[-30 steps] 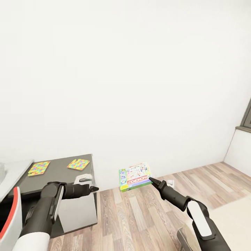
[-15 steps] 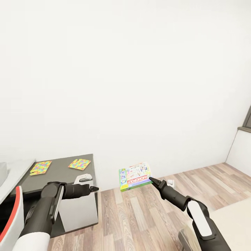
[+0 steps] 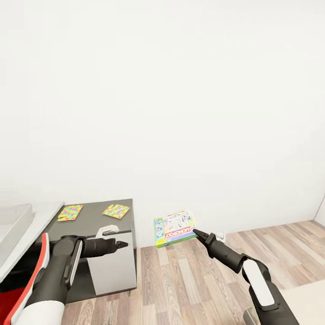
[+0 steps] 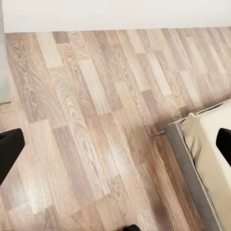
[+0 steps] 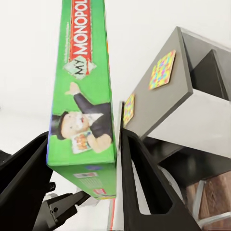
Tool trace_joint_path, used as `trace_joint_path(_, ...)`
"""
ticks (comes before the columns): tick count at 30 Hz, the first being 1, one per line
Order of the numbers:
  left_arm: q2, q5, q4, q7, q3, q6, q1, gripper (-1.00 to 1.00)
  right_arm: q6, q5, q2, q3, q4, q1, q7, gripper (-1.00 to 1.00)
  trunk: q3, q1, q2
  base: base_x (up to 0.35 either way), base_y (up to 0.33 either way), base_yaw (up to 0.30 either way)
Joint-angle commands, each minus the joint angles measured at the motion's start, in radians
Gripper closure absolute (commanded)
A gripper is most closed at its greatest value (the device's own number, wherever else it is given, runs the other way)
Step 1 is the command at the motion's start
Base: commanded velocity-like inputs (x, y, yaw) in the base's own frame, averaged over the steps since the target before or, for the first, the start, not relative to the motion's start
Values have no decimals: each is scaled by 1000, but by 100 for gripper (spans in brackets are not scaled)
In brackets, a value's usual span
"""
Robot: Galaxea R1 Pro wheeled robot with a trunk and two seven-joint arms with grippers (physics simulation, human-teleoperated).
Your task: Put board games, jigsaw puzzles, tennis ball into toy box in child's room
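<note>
Green-edged and printed MONOPOLY, the board game (image 3: 175,229) sits clamped between the fingers of the right hand (image 3: 196,233), held just right of centre in the head view's lower half; the right wrist view shows the box (image 5: 86,96) upright between both dark fingers. Two jigsaw puzzles (image 3: 70,212) (image 3: 116,211) lie flat on the dark grey surface (image 3: 95,221) at lower left, well apart from that hand. The left hand (image 3: 123,245) hovers beside the surface's front edge, fingers spread wide with nothing between them, over wooden floor (image 4: 96,120) and a corner of the bed (image 4: 211,144). A grey toy box (image 3: 13,221) shows at the left edge.
</note>
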Motion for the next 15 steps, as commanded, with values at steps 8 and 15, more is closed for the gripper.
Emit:
trace_joint_path(8,-1,-12,0,-9,3,3,-1,-100,6,-2,0,-2,0,0,3,100,7,0,-1,0,-1,245)
trace_joint_path(15,-1,-11,0,-10,3,3,-1,-100,7,-2,-1,-2,0,0,4,100,11,0,-1,0,-32,193)
